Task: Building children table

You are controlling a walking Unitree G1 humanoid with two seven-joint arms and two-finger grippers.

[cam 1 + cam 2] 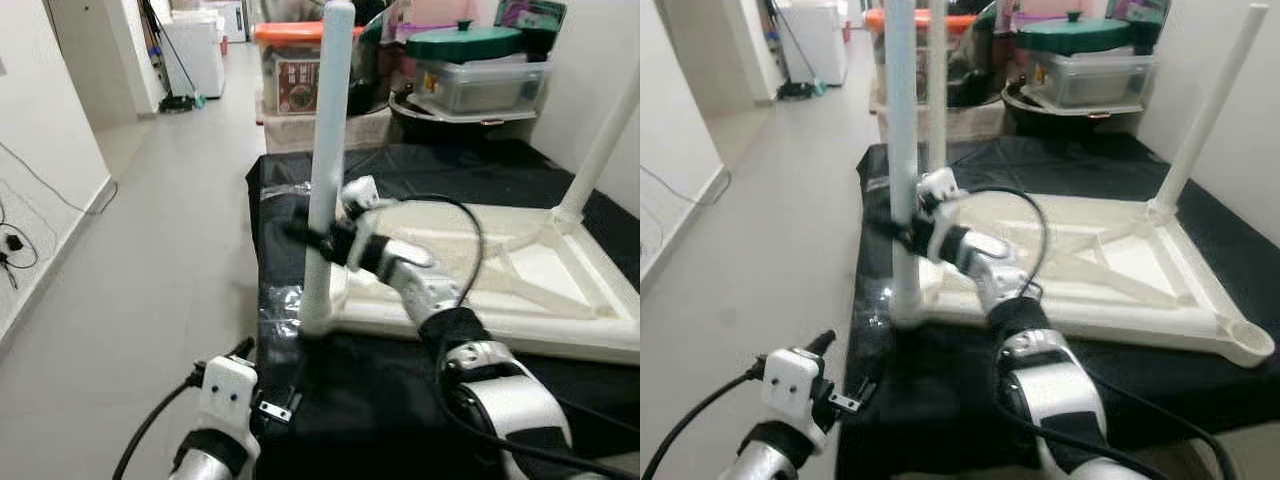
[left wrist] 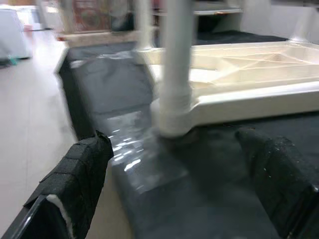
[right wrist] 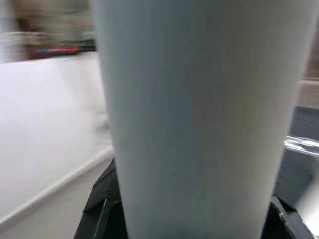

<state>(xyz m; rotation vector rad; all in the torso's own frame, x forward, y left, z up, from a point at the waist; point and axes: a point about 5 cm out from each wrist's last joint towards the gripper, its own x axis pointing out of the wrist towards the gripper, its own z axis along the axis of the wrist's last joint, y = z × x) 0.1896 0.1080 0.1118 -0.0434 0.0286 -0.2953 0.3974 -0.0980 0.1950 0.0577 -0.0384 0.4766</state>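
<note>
Black cloth [image 1: 380,390] covered the platform where the upturned white tabletop [image 1: 500,290] lay. Reaching forward, the right gripper [image 1: 318,240] clamped the upright white leg [image 1: 325,170] at the near-left corner; the left gripper [image 2: 179,199] hovered spread, low beside the platform.

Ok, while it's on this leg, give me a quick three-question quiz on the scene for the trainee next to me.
1. True or false: the right pincer is shut on the upright white leg at the near left corner of the upturned table.
2. Which corner of the table has no leg fitted? A) near right B) far right C) far left
3. Fill in: the left pincer hangs low by the edge of the black cloth with its fingers ____, holding nothing.

Key: 1 true; 2 A, the empty socket shows there; 3 open.
</note>
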